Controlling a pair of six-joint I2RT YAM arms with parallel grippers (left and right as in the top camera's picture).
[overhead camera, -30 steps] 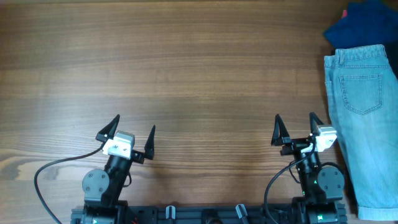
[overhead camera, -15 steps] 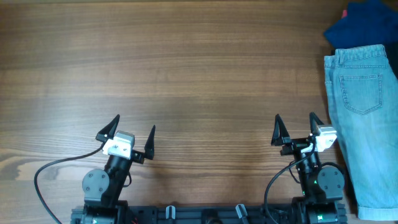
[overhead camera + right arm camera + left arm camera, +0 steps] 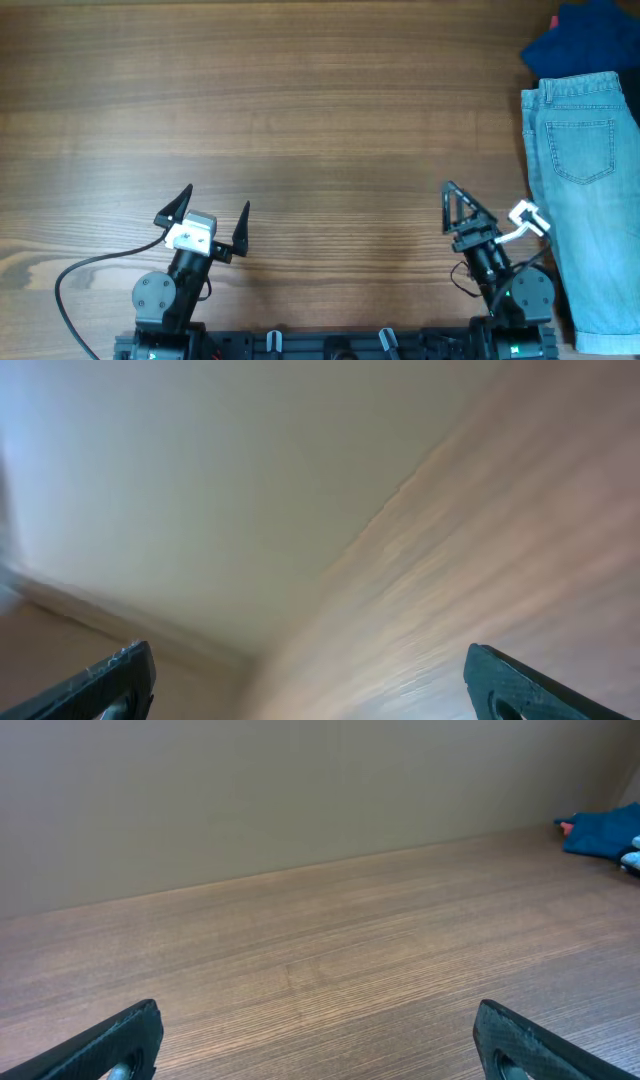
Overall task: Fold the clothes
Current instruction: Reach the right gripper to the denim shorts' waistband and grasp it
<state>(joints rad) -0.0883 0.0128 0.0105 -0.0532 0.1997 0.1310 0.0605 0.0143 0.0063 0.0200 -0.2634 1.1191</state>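
Left gripper (image 3: 217,197) and right gripper (image 3: 305,652) were both spread wide, gripping nothing, not touching the denim shorts (image 3: 585,200) flat on the table (image 3: 320,120).

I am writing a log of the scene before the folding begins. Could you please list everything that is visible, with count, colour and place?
table: 1, brown wood, under everything
denim shorts: 1, light blue, flat at the right edge
garment: 1, dark blue, bunched in the far right corner, behind the shorts
cable: 2, black, near edge, one beside each arm
left pincer: 1, black, open, holding nothing, near edge on the left
right pincer: 1, black, open, holding nothing, near edge beside the shorts
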